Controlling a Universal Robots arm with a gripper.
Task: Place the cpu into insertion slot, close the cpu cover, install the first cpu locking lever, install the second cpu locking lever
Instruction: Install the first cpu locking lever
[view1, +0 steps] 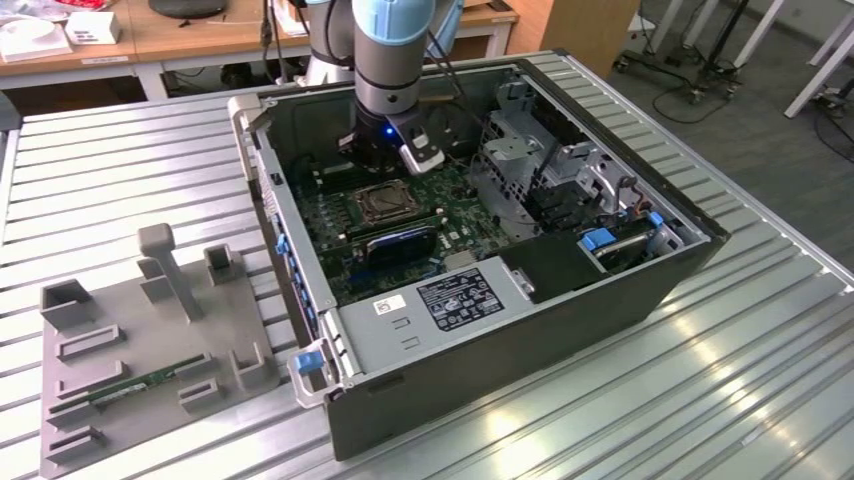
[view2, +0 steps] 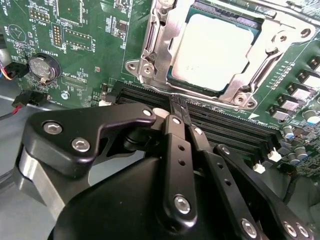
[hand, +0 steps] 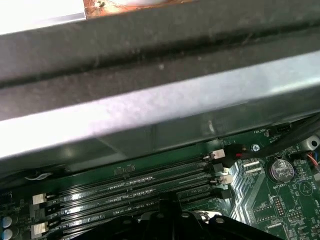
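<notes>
The cpu (view2: 212, 50), a pale silver square, lies flat in the insertion slot (view1: 380, 203) on the green board inside the open computer case. The silvery cpu cover (view2: 272, 47) lies down around it, framing the chip's face. My gripper (view2: 177, 107) hangs just beside the socket over the black memory slots (view2: 225, 125), its two black fingers pressed together with nothing between them. In the exterior view the gripper (view1: 383, 165) sits right behind the socket, low inside the case. In the first wrist view the gripper (hand: 167, 202) points at the memory slots (hand: 130, 185).
The case wall (hand: 150, 100) rises close to the gripper. A grey drive cage (view1: 521, 150) stands at the exterior view's right of the socket, and the labelled power supply (view1: 454, 300) lies in front. A grey fixture (view1: 134, 370) rests on the slatted table.
</notes>
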